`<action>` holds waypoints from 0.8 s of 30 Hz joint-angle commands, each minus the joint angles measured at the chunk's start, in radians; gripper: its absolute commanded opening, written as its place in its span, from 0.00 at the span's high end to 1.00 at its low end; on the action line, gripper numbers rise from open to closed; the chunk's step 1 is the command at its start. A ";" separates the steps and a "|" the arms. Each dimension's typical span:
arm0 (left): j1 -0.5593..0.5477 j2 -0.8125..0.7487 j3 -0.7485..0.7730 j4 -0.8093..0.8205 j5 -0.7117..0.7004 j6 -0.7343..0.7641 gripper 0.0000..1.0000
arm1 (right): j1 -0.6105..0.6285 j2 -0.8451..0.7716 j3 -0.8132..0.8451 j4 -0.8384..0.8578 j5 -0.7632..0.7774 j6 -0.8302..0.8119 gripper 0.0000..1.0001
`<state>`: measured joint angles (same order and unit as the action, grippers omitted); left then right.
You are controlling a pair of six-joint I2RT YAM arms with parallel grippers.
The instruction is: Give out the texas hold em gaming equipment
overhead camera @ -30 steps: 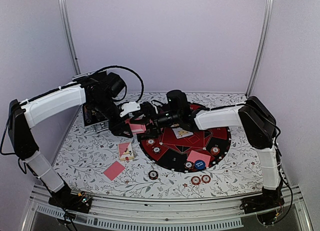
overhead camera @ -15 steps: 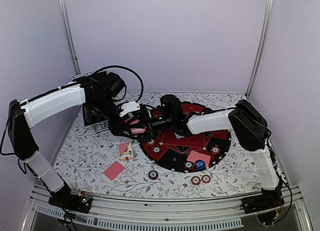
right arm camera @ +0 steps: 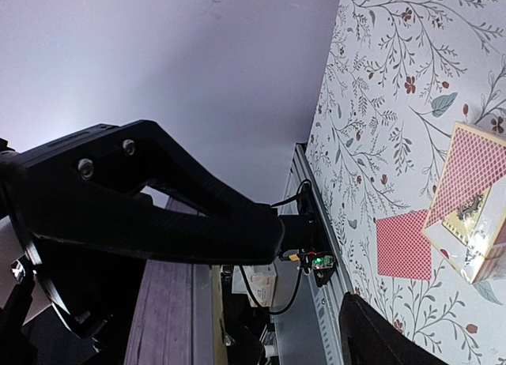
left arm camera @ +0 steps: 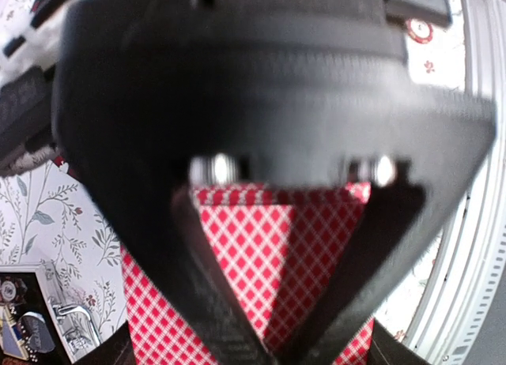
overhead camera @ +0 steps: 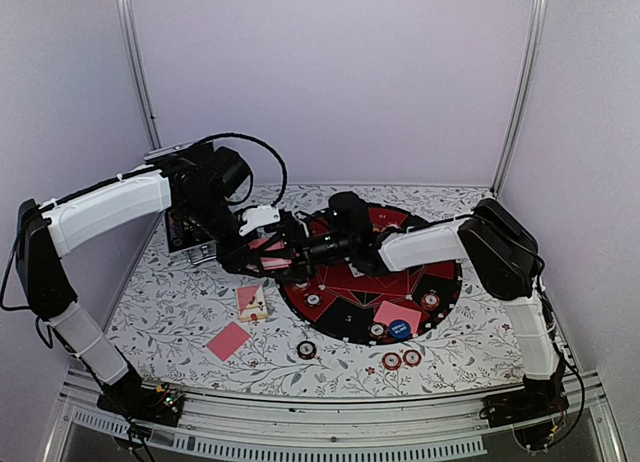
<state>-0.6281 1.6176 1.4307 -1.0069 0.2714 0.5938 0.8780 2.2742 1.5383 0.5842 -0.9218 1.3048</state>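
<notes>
Left gripper (left arm camera: pixel 269 345) is pinched hard on the pink-backed cards (left arm camera: pixel 261 246), held aloft at the left rim of the round mat (overhead camera: pixel 440 282), mid-tabletop. Right gripper (overhead camera: pixel 296 250) sits just beside them, fingers spread around them. Risky bit: nip two cards, or tug the stack loose, and they could scatter over the single pink card (overhead camera: pixel 228 340) toward the near edge. Farther back, the left arm crowds the black case (overhead camera: pixel 188 232); a bump could shove it.

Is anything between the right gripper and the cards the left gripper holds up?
Nothing visible. In the top view the open right gripper sits right beside the cards clamped in the left gripper, with no object between them.
</notes>
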 commanded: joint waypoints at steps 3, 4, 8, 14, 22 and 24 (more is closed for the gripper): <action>0.005 -0.043 0.002 0.026 0.019 0.004 1.00 | -0.041 -0.059 -0.072 -0.051 0.026 -0.032 0.31; 0.005 -0.042 0.002 0.026 0.019 0.004 1.00 | -0.042 -0.061 -0.076 -0.054 0.024 -0.037 0.32; 0.005 -0.041 0.005 0.027 0.021 0.004 1.00 | -0.042 -0.071 -0.082 -0.060 0.022 -0.046 0.35; 0.006 -0.045 0.004 0.027 0.013 0.006 1.00 | -0.046 -0.082 -0.097 -0.074 0.024 -0.061 0.41; 0.007 -0.047 0.001 0.026 0.015 0.007 1.00 | -0.064 -0.106 -0.129 -0.077 0.021 -0.069 0.54; 0.007 -0.046 0.000 0.025 0.014 0.007 1.00 | -0.067 -0.114 -0.136 -0.078 0.021 -0.071 0.55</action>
<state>-0.6277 1.6176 1.4239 -1.0073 0.2680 0.5945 0.8322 2.1872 1.4395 0.5732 -0.9184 1.2552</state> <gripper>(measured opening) 0.657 0.459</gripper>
